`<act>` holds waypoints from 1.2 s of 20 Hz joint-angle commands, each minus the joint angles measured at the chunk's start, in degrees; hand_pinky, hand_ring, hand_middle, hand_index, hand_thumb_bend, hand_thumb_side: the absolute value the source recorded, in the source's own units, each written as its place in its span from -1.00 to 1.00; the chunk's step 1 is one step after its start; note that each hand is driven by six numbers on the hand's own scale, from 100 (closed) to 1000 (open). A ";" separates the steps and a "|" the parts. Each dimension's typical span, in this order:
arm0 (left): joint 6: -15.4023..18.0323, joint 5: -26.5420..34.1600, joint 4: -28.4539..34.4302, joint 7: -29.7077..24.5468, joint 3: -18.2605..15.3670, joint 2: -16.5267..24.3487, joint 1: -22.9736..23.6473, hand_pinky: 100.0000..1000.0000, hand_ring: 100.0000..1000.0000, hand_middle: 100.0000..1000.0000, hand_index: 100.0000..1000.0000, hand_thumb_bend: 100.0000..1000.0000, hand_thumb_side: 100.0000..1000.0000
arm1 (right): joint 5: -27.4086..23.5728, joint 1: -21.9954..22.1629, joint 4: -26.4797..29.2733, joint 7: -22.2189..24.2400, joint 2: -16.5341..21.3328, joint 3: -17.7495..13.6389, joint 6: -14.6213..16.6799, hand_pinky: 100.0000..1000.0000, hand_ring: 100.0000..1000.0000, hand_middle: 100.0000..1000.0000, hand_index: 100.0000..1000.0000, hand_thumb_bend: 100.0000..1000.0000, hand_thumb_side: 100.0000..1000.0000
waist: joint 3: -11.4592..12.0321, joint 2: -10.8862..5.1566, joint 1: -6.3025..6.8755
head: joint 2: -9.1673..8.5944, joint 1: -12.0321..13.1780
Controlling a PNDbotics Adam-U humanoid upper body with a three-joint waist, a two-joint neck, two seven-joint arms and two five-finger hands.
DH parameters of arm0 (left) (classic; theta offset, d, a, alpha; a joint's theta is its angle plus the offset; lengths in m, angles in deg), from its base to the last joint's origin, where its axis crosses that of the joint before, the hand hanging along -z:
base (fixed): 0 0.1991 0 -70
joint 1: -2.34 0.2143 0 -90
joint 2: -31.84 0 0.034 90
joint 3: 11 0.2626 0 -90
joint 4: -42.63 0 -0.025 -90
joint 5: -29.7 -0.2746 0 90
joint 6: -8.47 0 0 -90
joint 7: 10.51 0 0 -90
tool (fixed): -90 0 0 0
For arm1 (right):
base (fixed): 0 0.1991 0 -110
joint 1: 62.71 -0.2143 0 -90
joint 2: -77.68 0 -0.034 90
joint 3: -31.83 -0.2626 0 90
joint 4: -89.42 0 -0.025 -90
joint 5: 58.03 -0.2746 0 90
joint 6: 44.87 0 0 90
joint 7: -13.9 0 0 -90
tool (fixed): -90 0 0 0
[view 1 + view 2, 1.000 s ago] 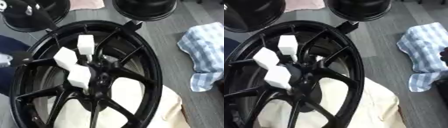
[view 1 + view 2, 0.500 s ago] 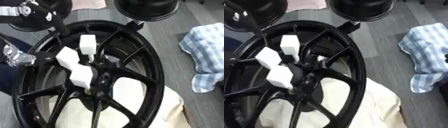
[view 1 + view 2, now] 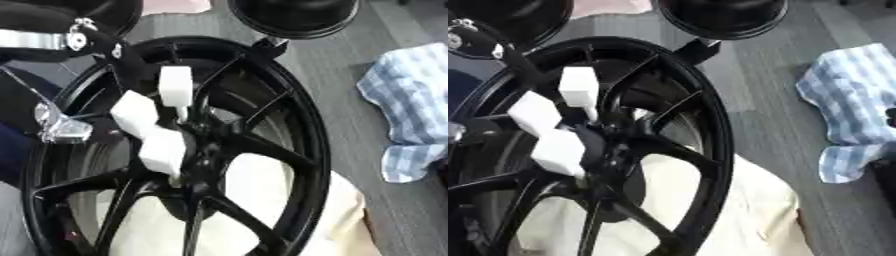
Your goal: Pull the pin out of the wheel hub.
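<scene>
Grey floor or work surface (image 3: pixel 350 60), seen from above. Two round black objects (image 3: pixel 293 15) at the far edge. Blue-and-white checked cloth (image 3: pixel 855 107) crumpled at right. Cream cloth (image 3: pixel 254 200) lies under the near half of the wheel.

Large glossy black spoked alloy wheel (image 3: pixel 306 125) fills the middle, lying tilted. At its black central hub (image 3: pixel 206 150) stand three white block-headed pins, close together: top white block pin (image 3: pixel 175 86) upright on a thin stem, middle white block pin (image 3: pixel 134 113) leaning left, lowest white block pin (image 3: pixel 164 148) nearest the hub centre.

Left hand (image 3: pixel 61 127): only silver and black parts show, at the wheel's left rim; black and silver arm (image 3: pixel 52 35) comes in from the upper left. Cannot tell whether the fingers are spread or curled; nothing seen in its hold. It sits just left of the middle pin, apart from it, no contact visible. Right hand: at most a dark sliver at the right edge, not readable.

Judgement: approach stage, no pin gripped yet. To do it well, bring thumb and fingers round one white block only, the middle one looks nearest, and draw it out along the line of its own stem, not sideways, so it does not bind in the hub or knock its neighbours. The wheel rests on soft cloth and might shift under the pull.
</scene>
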 commanded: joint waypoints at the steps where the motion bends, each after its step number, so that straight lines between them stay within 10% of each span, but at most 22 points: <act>1: -1.05 -0.49 0.47 -0.41 -0.23 0.85 -1.00 0.78 0.62 0.50 0.75 -0.40 -0.04 | -0.21 -0.37 0.71 0.23 0.79 -0.22 0.00 0.39 0.34 0.21 -0.03 -0.37 -0.38 | -0.15 -0.71 -0.31 | -0.90 0.25; 24: -4.62 -3.62 0.47 -0.77 0.08 -0.11 0.16 0.78 0.65 0.54 0.74 -0.44 -0.15 | 0.19 -0.85 0.71 0.84 -0.67 0.03 -0.43 0.39 0.33 0.20 -0.04 -0.37 -0.37 | -0.92 1.06 -0.47 | -2.84 1.02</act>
